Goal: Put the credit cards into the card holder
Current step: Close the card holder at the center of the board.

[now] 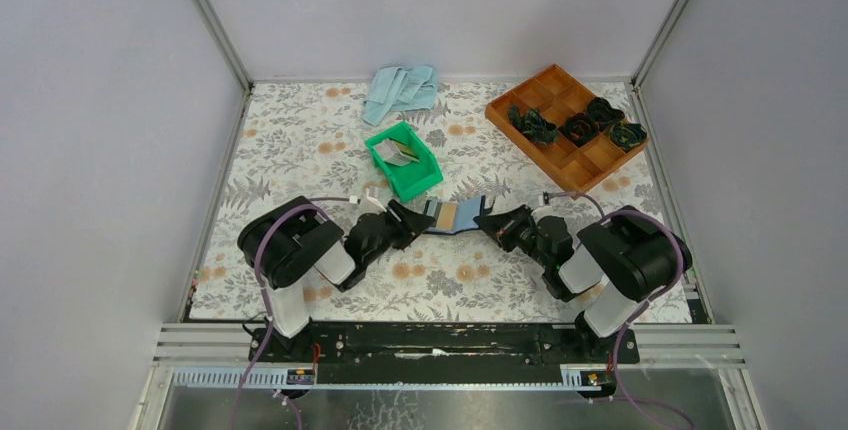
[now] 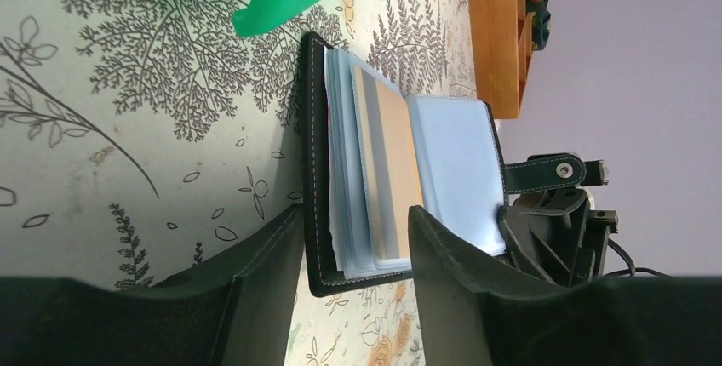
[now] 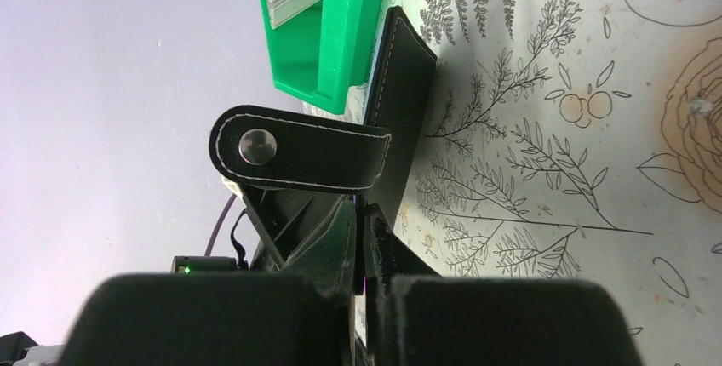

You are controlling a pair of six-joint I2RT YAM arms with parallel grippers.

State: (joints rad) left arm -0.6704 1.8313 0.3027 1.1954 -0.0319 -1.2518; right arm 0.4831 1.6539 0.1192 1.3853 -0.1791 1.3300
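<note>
1. Top external view: the card holder [image 1: 455,217] is lying open near the middle of the worktop [image 1: 300,140]. Its long axis is running left to right between the left pincer [image 1: 415,225] and the right pincer [image 1: 492,222]. The loose credit cards [image 1: 396,153] are sitting in the green bin [image 1: 420,185], just beyond the left pincer toward the far edge. The left arm is standing nearer to them.
2. Left wrist view: the left pincer's fingers [image 2: 255,289] are standing apart, straddling the holder's black cover and clear sleeves. Whether they are pressing on them cannot be told. One tan-gold card [image 2: 393,170] is sitting in a sleeve, its long axis pointing away from the pincer.
3. Right wrist view: the right pincer is clamping the edge of the holder's cover, jaws together on it, just below the closure tab [image 3: 298,149].
4. Markings: no brand, label or writing is showing legibly in any view.
</note>
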